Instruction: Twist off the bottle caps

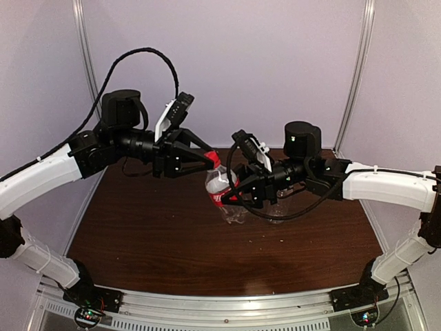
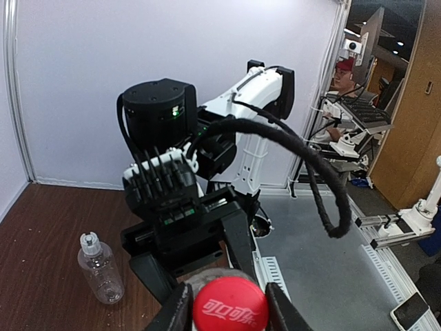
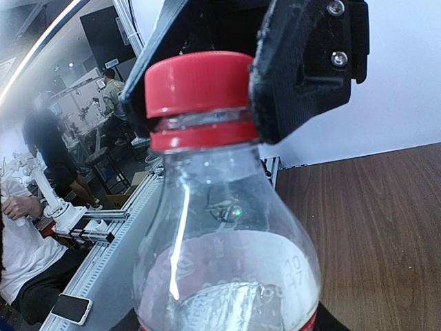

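Observation:
The small slim bottle [image 1: 222, 187] with the red label is held tilted above the table by my right gripper [image 1: 234, 194], which is shut round its body. Its clear shoulder [image 3: 227, 255] fills the right wrist view. Its red cap [image 1: 214, 159] sits between the fingers of my left gripper [image 1: 207, 161], which is shut on it. The left wrist view shows the cap [image 2: 229, 311] end-on between my two fingertips [image 2: 180, 310]. The right wrist view shows the cap [image 3: 198, 84] with a left finger [image 3: 303, 69] against its side. The wider unlabelled bottle [image 2: 101, 272] stands upright on the table with its white cap [image 2: 88, 241] on.
The brown table [image 1: 151, 234] is walled by white panels at the back and left. In the top view the wider bottle [image 1: 278, 209] is partly hidden under my right arm. People and other rigs show beyond the table's front side in the wrist views.

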{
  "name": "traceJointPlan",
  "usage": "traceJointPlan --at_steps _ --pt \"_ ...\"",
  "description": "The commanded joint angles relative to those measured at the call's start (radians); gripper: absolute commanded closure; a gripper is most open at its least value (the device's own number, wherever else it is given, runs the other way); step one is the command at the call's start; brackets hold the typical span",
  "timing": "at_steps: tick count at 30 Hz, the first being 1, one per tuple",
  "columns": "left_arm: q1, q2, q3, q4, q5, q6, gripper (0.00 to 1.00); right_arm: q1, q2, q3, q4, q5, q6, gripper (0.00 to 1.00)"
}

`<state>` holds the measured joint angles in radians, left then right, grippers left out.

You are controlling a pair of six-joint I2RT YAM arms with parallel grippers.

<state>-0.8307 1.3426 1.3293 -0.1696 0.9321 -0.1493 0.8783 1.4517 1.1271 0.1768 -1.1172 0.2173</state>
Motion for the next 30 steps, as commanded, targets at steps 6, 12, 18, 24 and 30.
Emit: traceJointPlan --at_steps 6,12,18,24,30 --pt "0.008 -0.015 -0.019 0.077 -0.022 -0.041 0.70 -0.009 -0.005 -0.001 0.014 0.042 -0.008 0.72" --pt "0.008 -0.050 -0.016 0.082 -0.178 -0.118 0.82 -0.012 -0.013 0.020 -0.071 0.180 -0.049 0.72" --pt "-0.046 -0.091 -0.037 0.080 -0.653 -0.333 0.83 -0.012 -0.026 0.036 -0.155 0.462 -0.091 0.73" --pt "-0.150 -0.064 -0.050 0.056 -0.964 -0.473 0.79 -0.006 -0.035 0.024 -0.130 0.577 -0.073 0.73" --pt "-0.149 -0.025 -0.031 0.083 -0.871 -0.435 0.67 -0.004 -0.041 0.015 -0.122 0.539 -0.080 0.73"
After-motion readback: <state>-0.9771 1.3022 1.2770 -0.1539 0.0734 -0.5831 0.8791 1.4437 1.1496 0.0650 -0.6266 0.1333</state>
